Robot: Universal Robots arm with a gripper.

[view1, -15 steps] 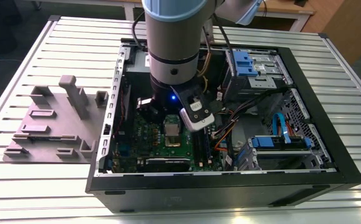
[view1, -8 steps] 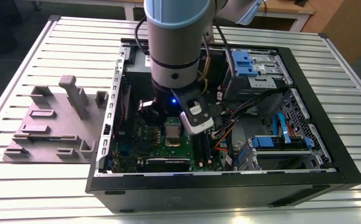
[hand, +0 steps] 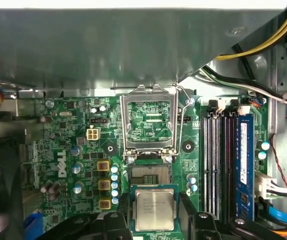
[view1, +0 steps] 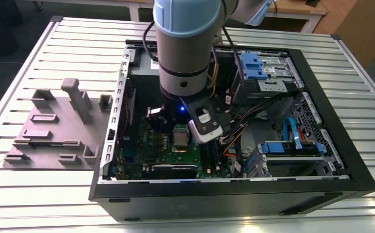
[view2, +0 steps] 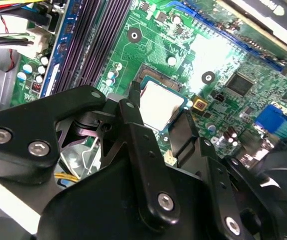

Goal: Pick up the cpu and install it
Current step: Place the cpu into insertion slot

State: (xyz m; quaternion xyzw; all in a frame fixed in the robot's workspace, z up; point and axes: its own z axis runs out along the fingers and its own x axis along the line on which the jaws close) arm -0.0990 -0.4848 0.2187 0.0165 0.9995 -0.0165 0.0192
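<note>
I'm looking down into the open computer case (view1: 340,145) on the slatted bench (view1: 57,48), arm reaching inside over the green motherboard (hand: 58,150); the end effector (view2: 159,111) is clamped on the cpu (hand: 154,209) — black fingers (view2: 133,120) pressed against two opposite edges, silvery top facing up; in the first wrist view the chip sits just beside the socket (hand: 151,173), not in it — the socket's contact field is bare and its metal frame (hand: 149,121) is hinged up and open; memory slots (hand: 216,160) run alongside, one with a blue stick (hand: 243,165); a grey plastic fixture (view1: 51,126) stands on the bench at the exterior view's left, right beside the case.
</note>
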